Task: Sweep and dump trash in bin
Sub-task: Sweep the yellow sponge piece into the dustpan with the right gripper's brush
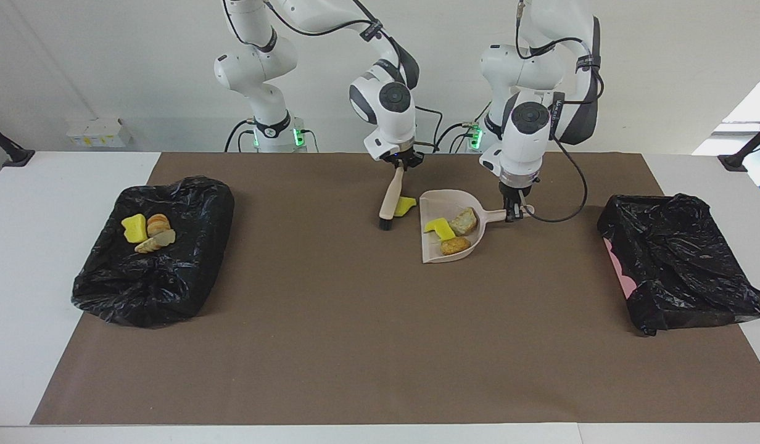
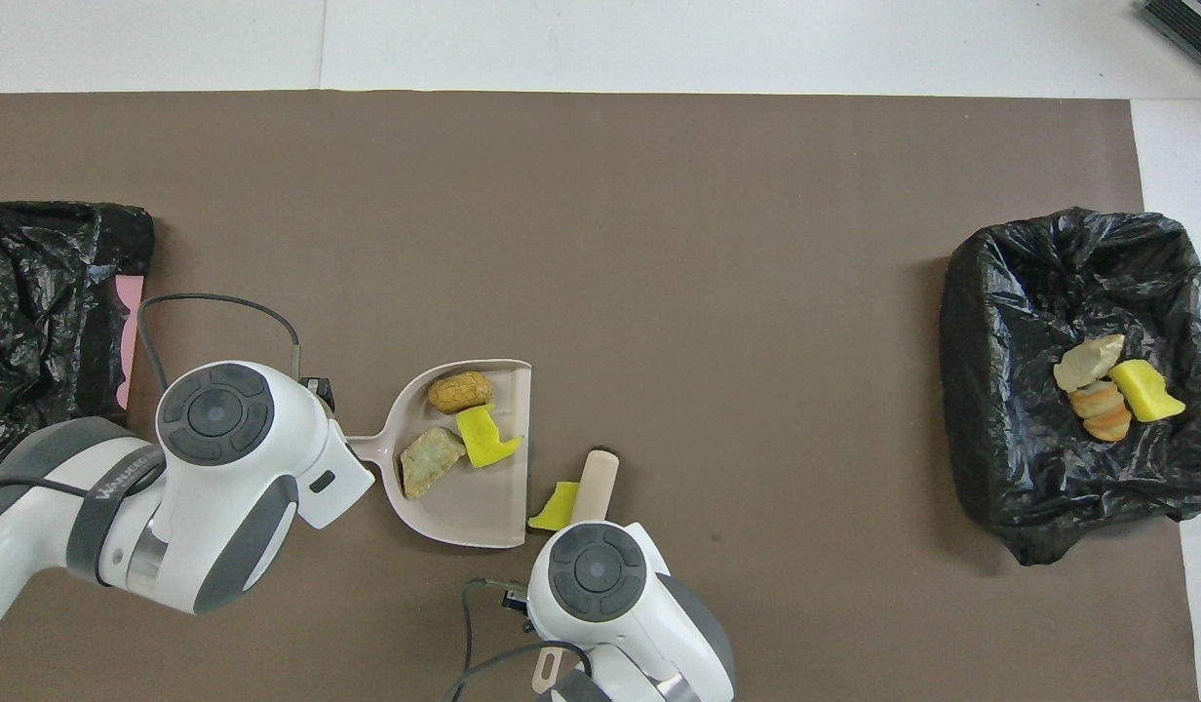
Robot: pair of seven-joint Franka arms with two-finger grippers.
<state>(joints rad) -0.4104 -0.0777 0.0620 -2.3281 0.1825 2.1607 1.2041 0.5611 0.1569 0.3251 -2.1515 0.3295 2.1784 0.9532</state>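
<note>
The dustpan (image 1: 449,229) is kept flat on the surface near the robots' edge, its open mouth turned toward the brush (image 1: 390,198), so the loose yellow sponge chunk (image 1: 406,205) just beside its rim can be pushed in. Its handle is pinched by the left end effector (image 1: 513,213), wrist vertical. The brush handle is clamped in the right end effector (image 1: 402,165), arm angled downward. Three trash pieces (image 1: 452,232) lie in the pan.
</note>
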